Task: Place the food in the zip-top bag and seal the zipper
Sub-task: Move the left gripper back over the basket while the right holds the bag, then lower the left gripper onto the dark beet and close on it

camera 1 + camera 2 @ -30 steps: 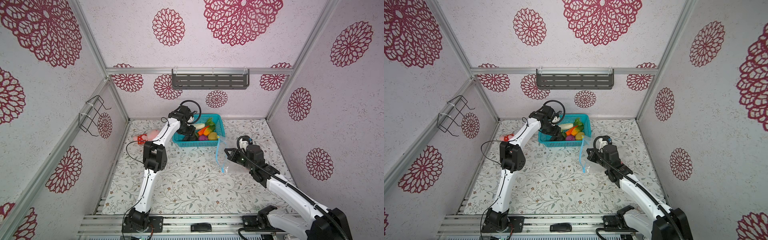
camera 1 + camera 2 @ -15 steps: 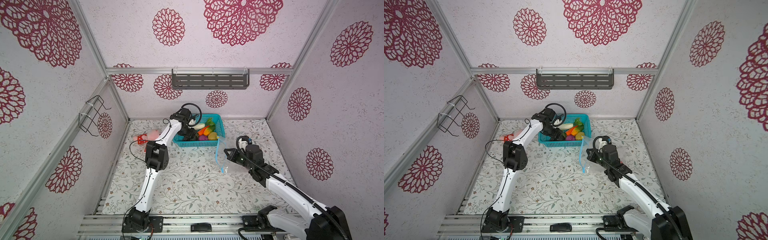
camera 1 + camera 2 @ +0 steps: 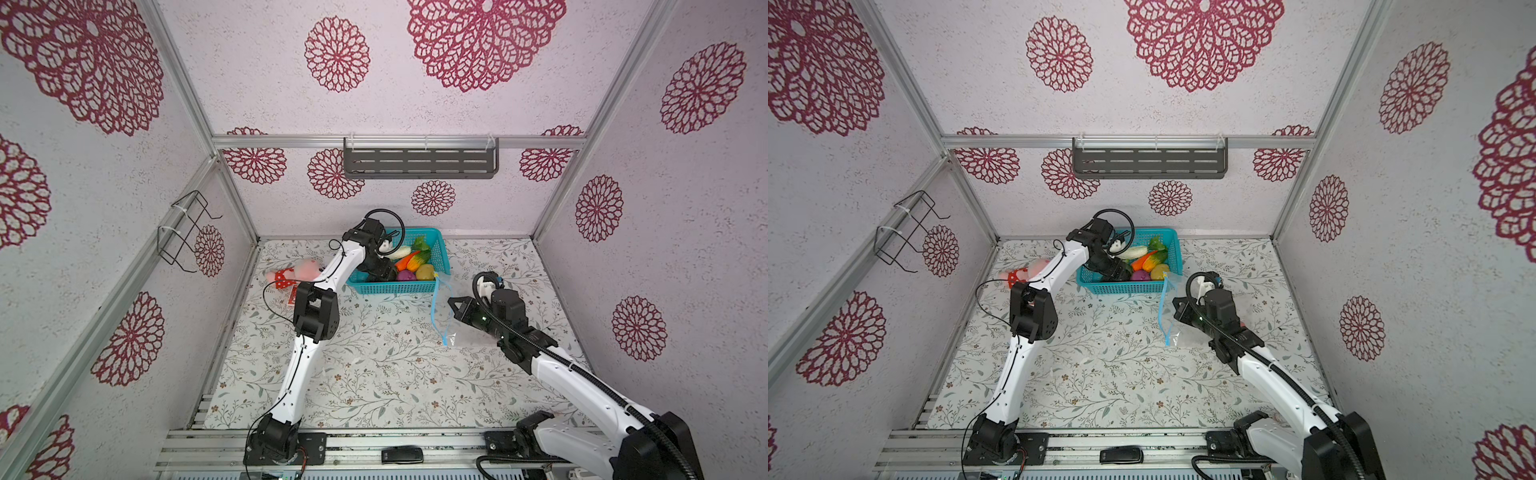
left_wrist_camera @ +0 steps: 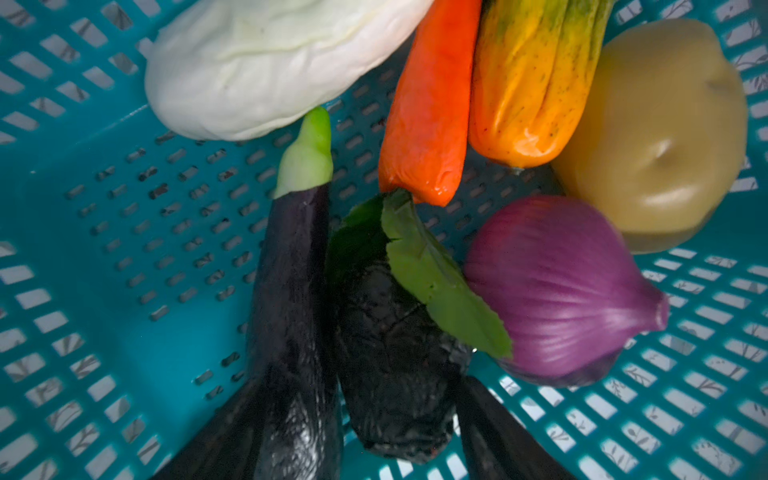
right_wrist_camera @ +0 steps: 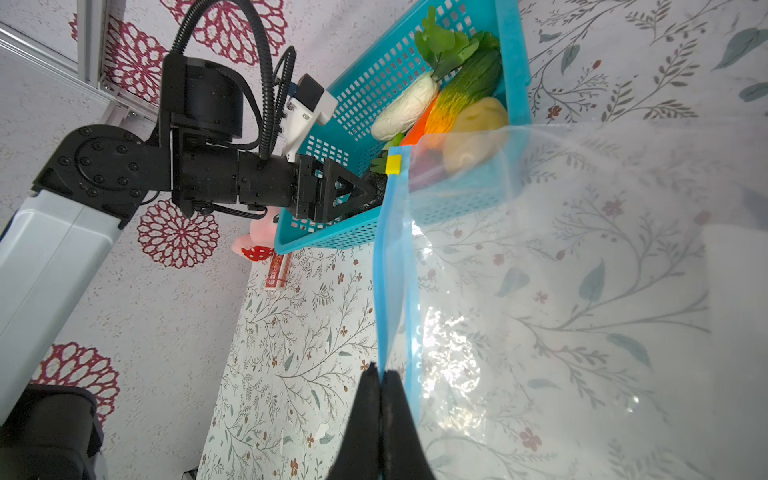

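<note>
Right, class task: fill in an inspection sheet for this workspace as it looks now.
Surface: floral-print table.
Job's things: food all in basket; bag beside it, no food inside; zipper at its edge.
Clutter: plush, red packet by the left arm.
Grippers: left gripper open over eggplant; right gripper shut on zipper.
Cables: loop at left wrist, slack cable by plush, hose along right arm.
Surroundings: patterned walls, shelf, wire rack.

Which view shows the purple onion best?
The left wrist view: the purple onion is large and nearly whole. In both top views it is a tiny purple spot; in the right wrist view the zip-top bag veils it.
</note>
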Motion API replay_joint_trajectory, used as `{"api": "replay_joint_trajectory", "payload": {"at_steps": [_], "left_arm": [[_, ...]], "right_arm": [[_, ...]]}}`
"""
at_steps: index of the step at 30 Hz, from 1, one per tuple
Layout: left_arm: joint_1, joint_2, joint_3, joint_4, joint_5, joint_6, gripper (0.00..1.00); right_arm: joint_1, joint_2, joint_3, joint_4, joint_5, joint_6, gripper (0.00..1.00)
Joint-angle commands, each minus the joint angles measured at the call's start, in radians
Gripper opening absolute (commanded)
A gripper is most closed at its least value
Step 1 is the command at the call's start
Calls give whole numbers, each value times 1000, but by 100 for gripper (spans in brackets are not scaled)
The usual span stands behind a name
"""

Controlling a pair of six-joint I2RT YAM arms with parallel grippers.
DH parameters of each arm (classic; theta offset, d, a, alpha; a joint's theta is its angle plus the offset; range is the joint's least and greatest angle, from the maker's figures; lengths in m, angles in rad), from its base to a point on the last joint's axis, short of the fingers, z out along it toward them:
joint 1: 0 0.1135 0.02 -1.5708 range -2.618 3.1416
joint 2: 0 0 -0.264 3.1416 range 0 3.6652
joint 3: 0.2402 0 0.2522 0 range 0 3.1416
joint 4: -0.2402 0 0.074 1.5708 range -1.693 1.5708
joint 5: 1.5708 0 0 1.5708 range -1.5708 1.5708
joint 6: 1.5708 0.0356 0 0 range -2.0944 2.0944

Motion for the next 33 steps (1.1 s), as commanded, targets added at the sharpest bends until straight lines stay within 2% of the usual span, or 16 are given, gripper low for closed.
{"api": "replay_joint_trajectory", "payload": {"at_steps": [1,5,12,23,29,33], "left_arm": [[-6,30,6,16,-21,4,70],[-7,27,1,19,-57,-3,63],[-3,-6,-37,47,-124,-7,60],[2,-60,-41,71,-95,-32,53],[4,-93,-52,78,-95,-29,44],[6,-119,-62,84,-92,-28,43]], "right_arm": [[-4,2,2,37,-13,9,0],[-4,1,2,37,-12,7,0],[-5,-3,-7,39,-11,8,0],[-4,-12,-10,37,-6,6,0],[-4,-11,-12,44,-6,6,0],[-5,-10,-10,49,-5,8,0]]}}
